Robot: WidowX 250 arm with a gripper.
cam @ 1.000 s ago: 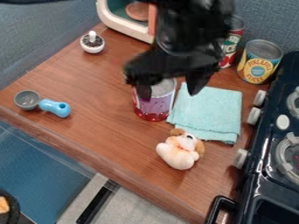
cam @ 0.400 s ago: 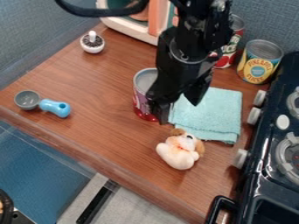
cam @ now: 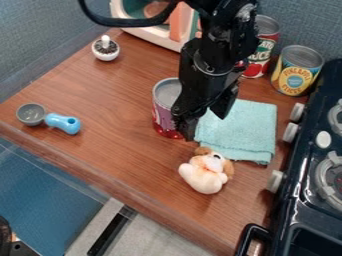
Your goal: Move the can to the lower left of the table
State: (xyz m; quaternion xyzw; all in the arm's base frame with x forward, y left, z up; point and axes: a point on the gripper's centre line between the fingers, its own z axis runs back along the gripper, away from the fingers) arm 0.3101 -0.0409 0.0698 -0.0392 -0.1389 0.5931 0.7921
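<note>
Gripper [cam: 206,124]: hangs near the middle of the table [cam: 107,140], fingers set moderately apart, with an open gap between. Holds nothing visible. Gap: lies, as seen, over the folded light-blue cloth [cam: 240,132], to the right of the can [cam: 161,111]. Nearer finger: overlaps the right side of the can in the camera view. Contact at that overlap: cannot be confirmed. Height of fingertips above the table: very low, at or just above it.

Can: stands upright near the middle of the table, left of the cloth and above the plush dog [cam: 204,172] in the view; not at the lower left. Right side of the can and part of the label: hidden behind the gripper. Top rim: mostly exposed. Upper left part of the cloth: covered by the gripper.

Arm [cam: 224,42]: enters from the top edge, cut off there, with a black cable [cam: 127,21] looping to the left. Red tomato can [cam: 260,54]: partly hidden behind the arm; stands beside the pineapple can [cam: 296,75]. Toy oven [cam: 143,33]: cut off by the top edge, partly masked by cable and arm. Stove [cam: 290,205]: cut off at the right and bottom edges. Dark object [cam: 7,237] at the lower left corner: cut off, not identifiable.
</note>
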